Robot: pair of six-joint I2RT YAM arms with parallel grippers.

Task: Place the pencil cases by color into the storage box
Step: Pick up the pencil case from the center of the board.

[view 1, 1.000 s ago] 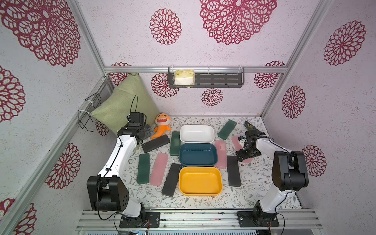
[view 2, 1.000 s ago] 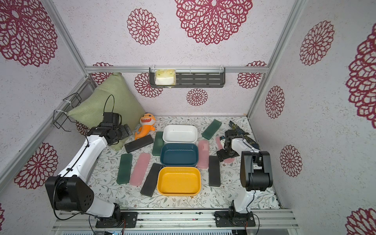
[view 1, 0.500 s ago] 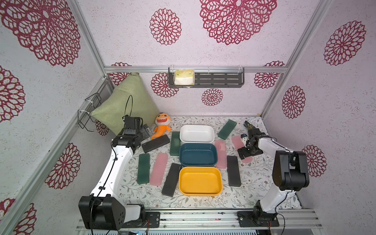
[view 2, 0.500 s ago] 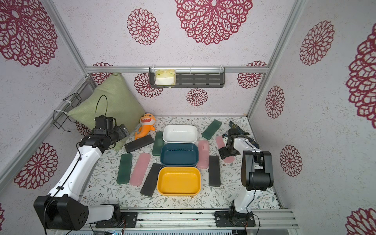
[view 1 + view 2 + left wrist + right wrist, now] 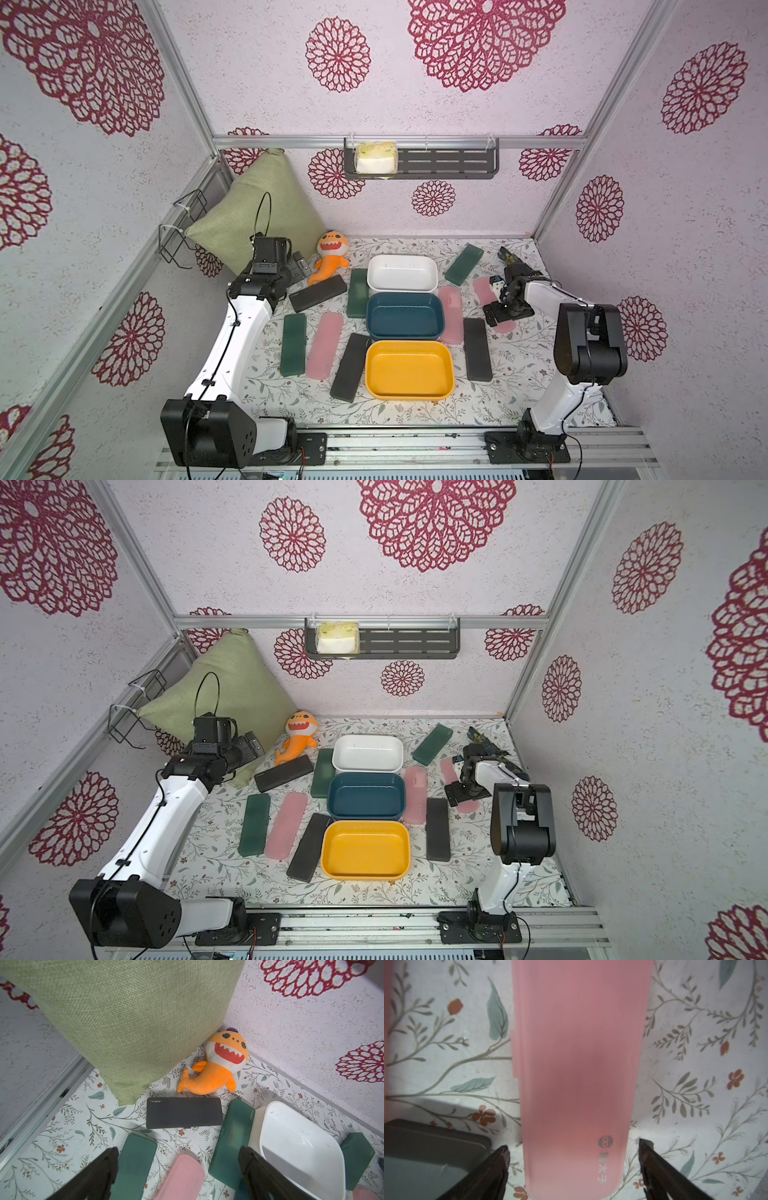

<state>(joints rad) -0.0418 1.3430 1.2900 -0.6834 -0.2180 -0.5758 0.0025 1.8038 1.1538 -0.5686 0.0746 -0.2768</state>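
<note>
The right hand (image 5: 574, 1148) hangs low over a pink case (image 5: 577, 1064). It is spread wide, with one finger on either side of the case's end and neither touching it. The fingers span the narrow width, likely the only grip on offer, since the case lies flat on the tabletop (image 5: 695, 1105) and is too long the other way. A black case (image 5: 429, 1147) lies just outside one finger, so the descent probably needs care. The left hand (image 5: 178, 1150) is also wide and empty, raised above the tabletop. A crosswise black case (image 5: 184, 1112) lies ahead of its fingertips, just short of a plush shark (image 5: 216, 1068) and a green cushion (image 5: 135, 1022). A green case (image 5: 135, 1167) and a second pink case (image 5: 182, 1178) lie beneath that hand. Between the two hands, the white bin (image 5: 402, 272), blue bin (image 5: 405, 316) and yellow bin (image 5: 409, 370) stand in a row, all empty. I judge nothing sorted yet: every case lies on the tabletop around them.
</note>
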